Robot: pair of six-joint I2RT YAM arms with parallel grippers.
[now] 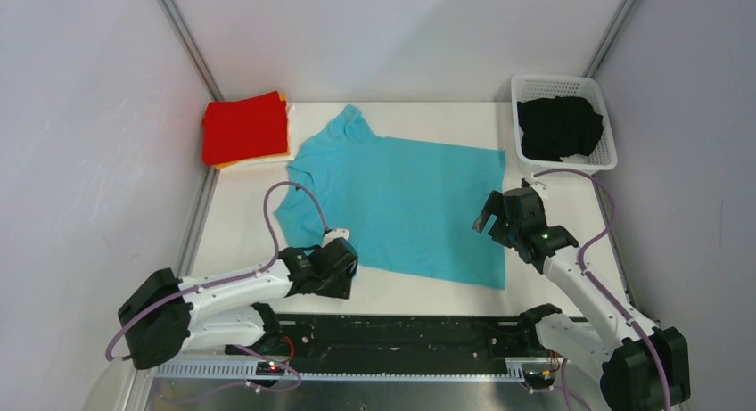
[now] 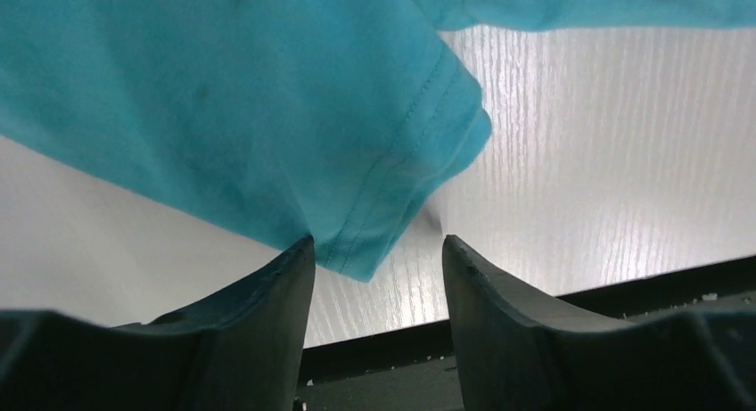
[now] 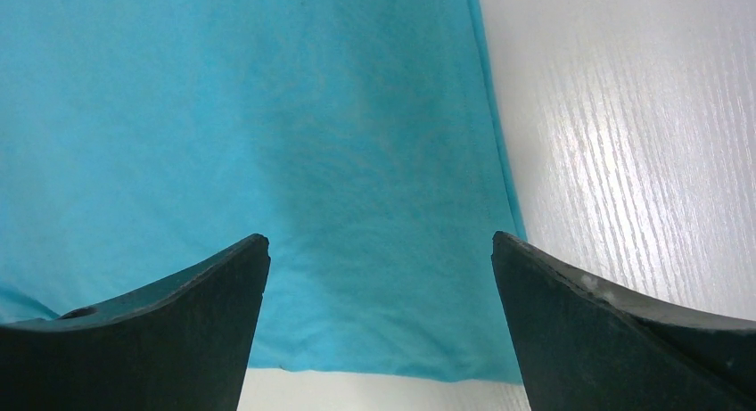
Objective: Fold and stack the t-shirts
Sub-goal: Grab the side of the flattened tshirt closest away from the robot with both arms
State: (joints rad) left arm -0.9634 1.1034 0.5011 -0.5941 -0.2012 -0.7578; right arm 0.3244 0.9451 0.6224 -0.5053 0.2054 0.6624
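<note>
Left claw [image 2: 379, 250] released, sleeve hem of turquoise t-shirt [image 1: 401, 197] showing between its jaws; right claw [image 3: 379, 246] released over the shirt's edge.
Shirt spread flat mid-frame on bench [image 1: 241, 224]; folded red t-shirt [image 1: 245, 128] upper left.

No text, label, brand, number or sign can be read in any view.

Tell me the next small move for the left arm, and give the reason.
Probably ease the left gripper forward slightly and close it on the turquoise shirt. It stands open, and the shirt's hemmed corner lies on the table right at the gap between its fingers. The right gripper is open too, over the shirt's opposite edge, so a two-handed fold seems near.
</note>
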